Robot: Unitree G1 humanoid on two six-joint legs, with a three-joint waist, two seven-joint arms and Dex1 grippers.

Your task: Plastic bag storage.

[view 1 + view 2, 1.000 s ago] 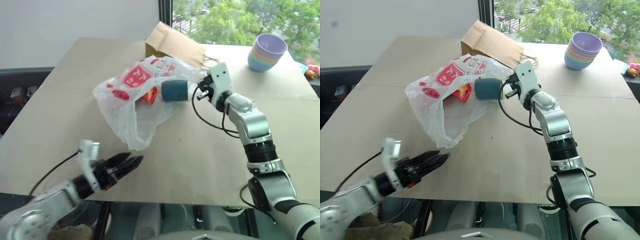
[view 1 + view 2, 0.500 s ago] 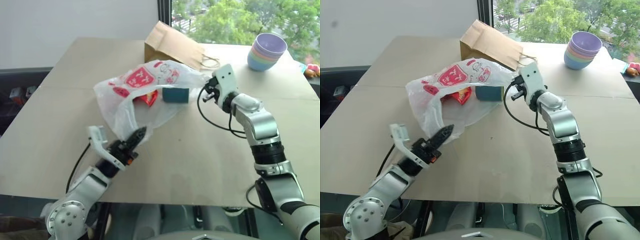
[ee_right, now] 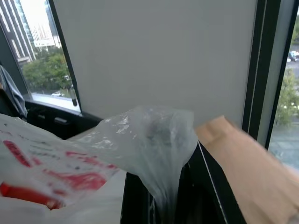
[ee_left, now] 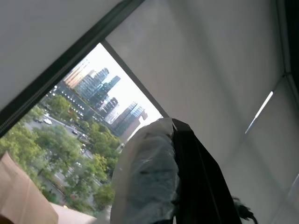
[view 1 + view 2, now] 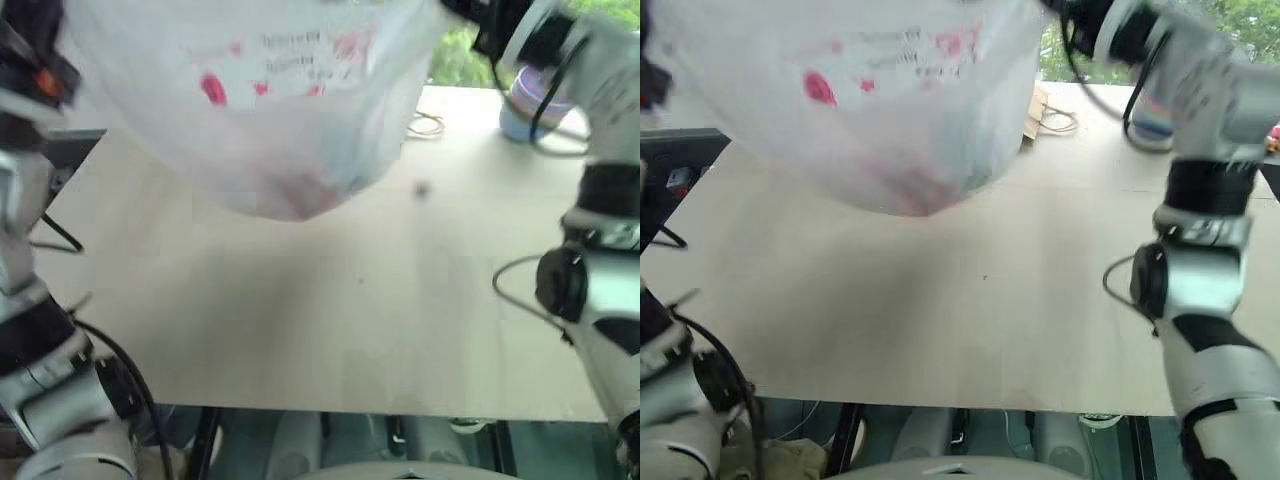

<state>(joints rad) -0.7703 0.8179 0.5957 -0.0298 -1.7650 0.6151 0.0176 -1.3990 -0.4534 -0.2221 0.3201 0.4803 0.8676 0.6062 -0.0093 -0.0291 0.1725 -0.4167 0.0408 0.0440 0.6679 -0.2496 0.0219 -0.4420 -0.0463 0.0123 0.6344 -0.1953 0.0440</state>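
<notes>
Two grippers hold the plastic bag [image 5: 270, 110] aloft above the table [image 5: 330, 320], its sagging belly hanging clear of the tabletop with something reddish showing faintly through the film at the bottom. Left gripper [image 4: 180, 154]: fingers pressed together on a bunched fold of the bag's film, seen in its wrist view against a window with trees and distant towers. Right gripper [image 3: 166, 205]: likewise clamped tight on a gathered twist of the translucent film, the bag's red printed patches spreading away from the pinch. In the head views the bag stretches between the two raised arms, the left arm at one upper corner and the right arm at the other. Beyond the bag on the table, a stack of pastel bowls [image 5: 525, 105] stands near the far edge by the right arm, and the brown paper bag [image 3: 243, 158] lies just behind the plastic bag, its cord handle [image 5: 1058, 122] resting on the tabletop.
</notes>
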